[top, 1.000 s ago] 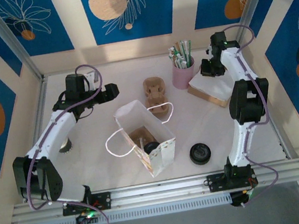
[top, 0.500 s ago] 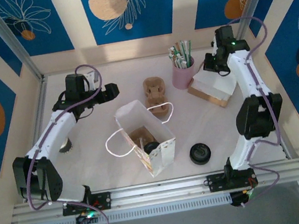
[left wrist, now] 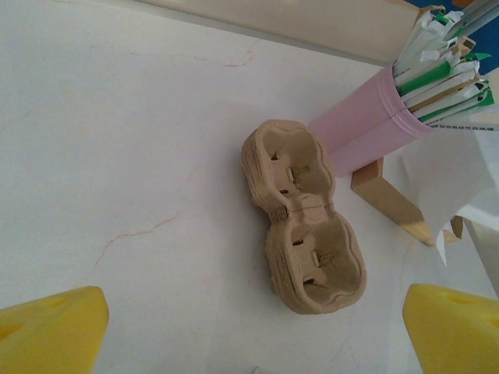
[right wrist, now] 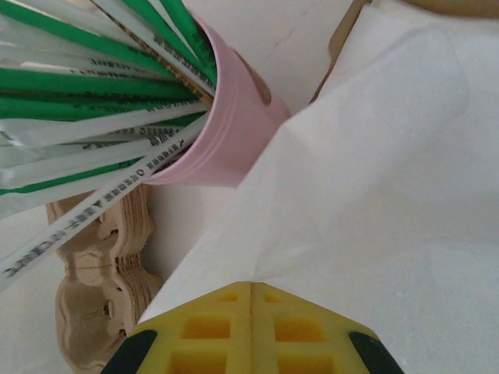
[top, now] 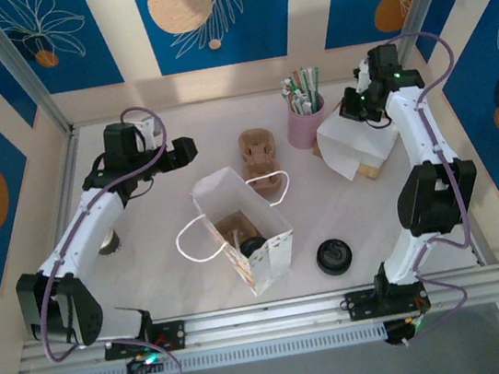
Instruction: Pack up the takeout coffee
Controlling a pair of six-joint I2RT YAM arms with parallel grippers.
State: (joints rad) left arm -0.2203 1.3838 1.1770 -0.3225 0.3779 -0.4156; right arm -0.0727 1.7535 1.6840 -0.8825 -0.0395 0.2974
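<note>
A white paper bag point(top: 272, 249) stands open mid-table with a brown carrier inside. A black round lid point(top: 253, 245) shows in the bag, which I take for the takeout coffee; its cup body is hidden. My right gripper point(top: 357, 109) is at the back right, shut on a white paper napkin point(top: 340, 143) that hangs from it. In the right wrist view the fingertips point(right wrist: 251, 284) meet and pinch the napkin point(right wrist: 374, 171). My left gripper point(top: 190, 149) hovers open and holds nothing, left of a stack of cardboard cup carriers point(top: 257, 151); its wrist view looks down on the carriers point(left wrist: 304, 218).
A pink cup of straws point(top: 305, 119) stands beside the napkin. A wooden napkin holder point(top: 372, 168) lies under the hanging sheet. A separate black lid point(top: 334, 256) rests on the table right of the bag. A cup point(top: 109, 245) sits partly hidden under my left arm.
My right gripper has risen and moved toward the back wall, pulling the white napkin up off the wooden holder. My left arm has shifted slightly left.
</note>
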